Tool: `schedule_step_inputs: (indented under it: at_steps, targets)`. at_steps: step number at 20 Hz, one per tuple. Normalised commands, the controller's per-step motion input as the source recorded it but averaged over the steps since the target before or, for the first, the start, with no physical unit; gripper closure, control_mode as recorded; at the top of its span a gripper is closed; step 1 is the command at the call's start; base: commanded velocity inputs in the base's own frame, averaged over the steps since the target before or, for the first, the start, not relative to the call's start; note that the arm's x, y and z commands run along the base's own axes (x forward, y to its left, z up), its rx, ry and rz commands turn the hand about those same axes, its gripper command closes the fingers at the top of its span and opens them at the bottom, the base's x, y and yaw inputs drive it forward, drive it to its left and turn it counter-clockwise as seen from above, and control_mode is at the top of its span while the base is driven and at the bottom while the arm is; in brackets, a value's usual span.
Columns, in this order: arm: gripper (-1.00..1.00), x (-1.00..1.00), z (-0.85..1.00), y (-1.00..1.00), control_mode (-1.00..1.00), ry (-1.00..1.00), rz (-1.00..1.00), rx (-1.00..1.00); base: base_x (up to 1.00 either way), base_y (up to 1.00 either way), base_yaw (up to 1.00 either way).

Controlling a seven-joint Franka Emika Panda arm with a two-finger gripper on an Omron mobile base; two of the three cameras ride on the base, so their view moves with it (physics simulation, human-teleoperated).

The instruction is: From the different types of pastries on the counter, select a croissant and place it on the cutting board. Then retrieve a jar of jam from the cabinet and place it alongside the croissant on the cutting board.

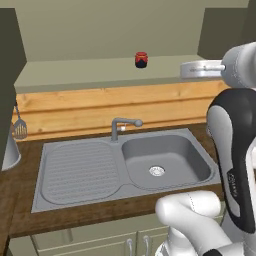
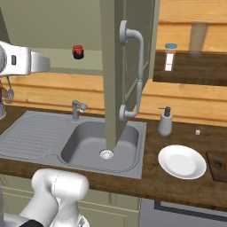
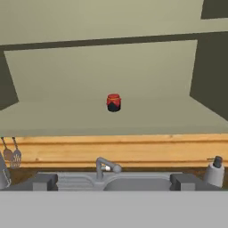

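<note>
The gripper (image 3: pixel 114 181) is nearest, its two dark fingertips (image 3: pixel 44 181) spread wide apart with nothing between them, hovering above the sink (image 1: pixel 125 165). Behind the sink's faucet (image 1: pixel 122 126), up on the pale shelf of the open cabinet (image 1: pixel 100 72), the jar of jam (image 1: pixel 141 59) stands upright and alone, well apart from the gripper. Right of the sink on the counter (image 2: pixel 177 186) sit a soap dispenser (image 2: pixel 165 121) and a white plate (image 2: pixel 181 162), with the cutting board's (image 2: pixel 217 166) edge just beyond the plate.
</note>
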Motion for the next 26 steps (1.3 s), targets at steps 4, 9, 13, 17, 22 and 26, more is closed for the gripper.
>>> schedule_step_inputs:
  at_steps: [4,9,13,17,22,26]
  targets:
    - [-1.0,0.12,-0.01,-0.01,-1.0,0.0,0.02,0.14,0.0,0.0,0.0]
    - [-1.0,0.16,0.0,0.0,-1.0,0.0,0.0,0.0,0.0,0.0,0.0]
    - [-1.0,0.59,0.0,0.0,-1.0,0.0,0.0,0.0,0.0,0.0,0.0]
    - [-1.0,0.48,0.0,0.0,-1.0,0.0,0.0,0.0,0.0,0.0,0.0]
    - [-1.0,0.44,0.0,0.03,-1.0,0.0,0.0,0.0,0.0,0.0,0.0]
    - [-1.0,0.42,-0.02,0.03,-1.0,0.0,0.0,0.0,0.0,0.0,0.0]
